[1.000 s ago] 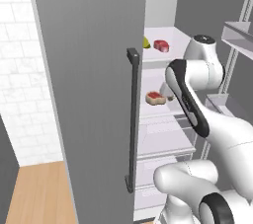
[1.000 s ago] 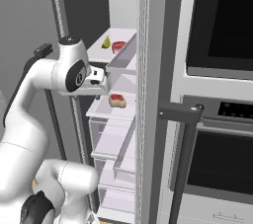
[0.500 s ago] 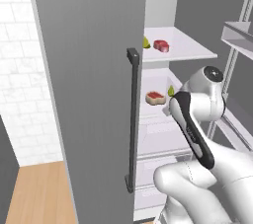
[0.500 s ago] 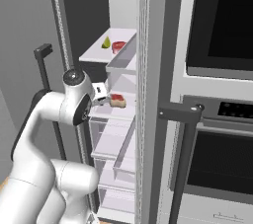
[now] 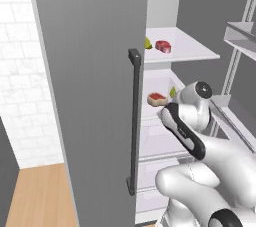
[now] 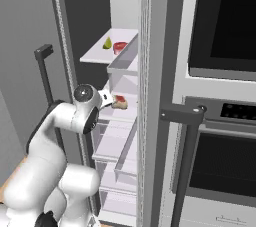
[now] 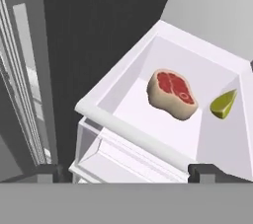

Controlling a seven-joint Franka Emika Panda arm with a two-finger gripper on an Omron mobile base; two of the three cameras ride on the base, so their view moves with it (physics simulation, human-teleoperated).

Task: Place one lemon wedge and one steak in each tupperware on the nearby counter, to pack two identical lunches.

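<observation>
No brand, label or writing can be read anywhere. Two steaks and two lemon wedges are in the open fridge. In the left base view, the upper lemon wedge (image 5: pixel 148 44) lies left of the upper steak (image 5: pixel 163 46) on the top shelf (image 5: pixel 192 51) at upper centre. In the hand view, the lower steak (image 7: pixel 172 93) lies at centre in a white drawer (image 7: pixel 129 134), long axis running upper left to lower right; the lower lemon wedge (image 7: pixel 223 104) lies apart to its right, tip pointing upper right. The gripper (image 7: pixel 126 172) stands wide apart, holding nothing, near the drawer's front rim.
</observation>
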